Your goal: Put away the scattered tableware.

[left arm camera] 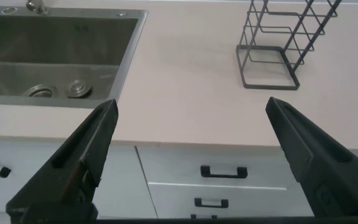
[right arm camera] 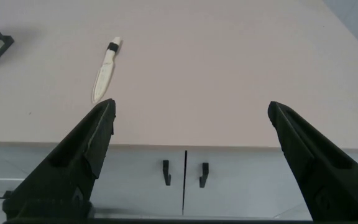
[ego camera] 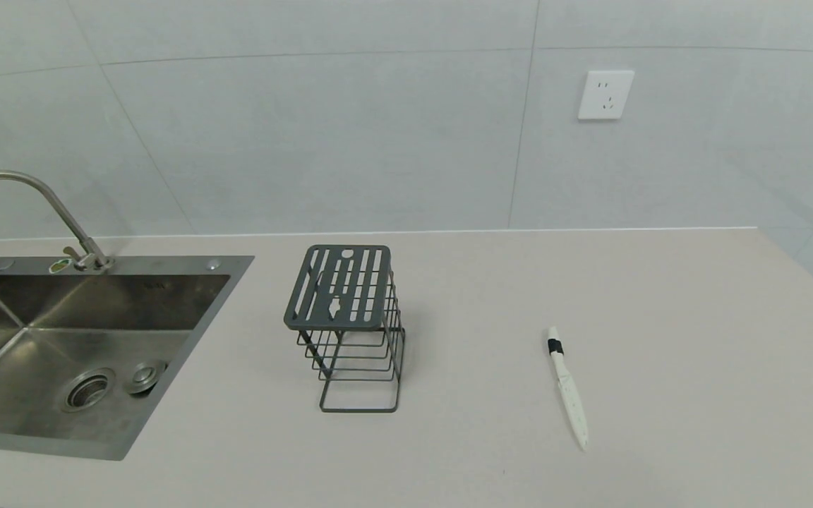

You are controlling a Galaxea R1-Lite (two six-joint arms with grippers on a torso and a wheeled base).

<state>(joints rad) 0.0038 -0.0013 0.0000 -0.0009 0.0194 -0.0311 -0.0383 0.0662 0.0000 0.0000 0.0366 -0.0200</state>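
A white knife (ego camera: 567, 386) with a black band near its handle end lies flat on the beige counter (ego camera: 660, 317), right of centre; it shows again (right arm camera: 106, 68) in the right wrist view. A dark wire rack (ego camera: 347, 321) with a slotted top plate stands mid-counter, its base (left arm camera: 271, 53) seen from the left wrist. My left gripper (left arm camera: 191, 118) hangs open in front of the counter's front edge, higher than the sink and counter top. My right gripper (right arm camera: 191, 118) is open too, held off the counter's front edge, with the knife well beyond its fingers. Neither holds anything.
A steel sink (ego camera: 61, 346) with a curved faucet (ego camera: 32, 204) is sunk into the counter's left end. A wall socket (ego camera: 605, 94) sits on the tiled wall behind. Drawers with dark handles (left arm camera: 224, 171) and cabinet doors (right arm camera: 185, 174) lie below the counter.
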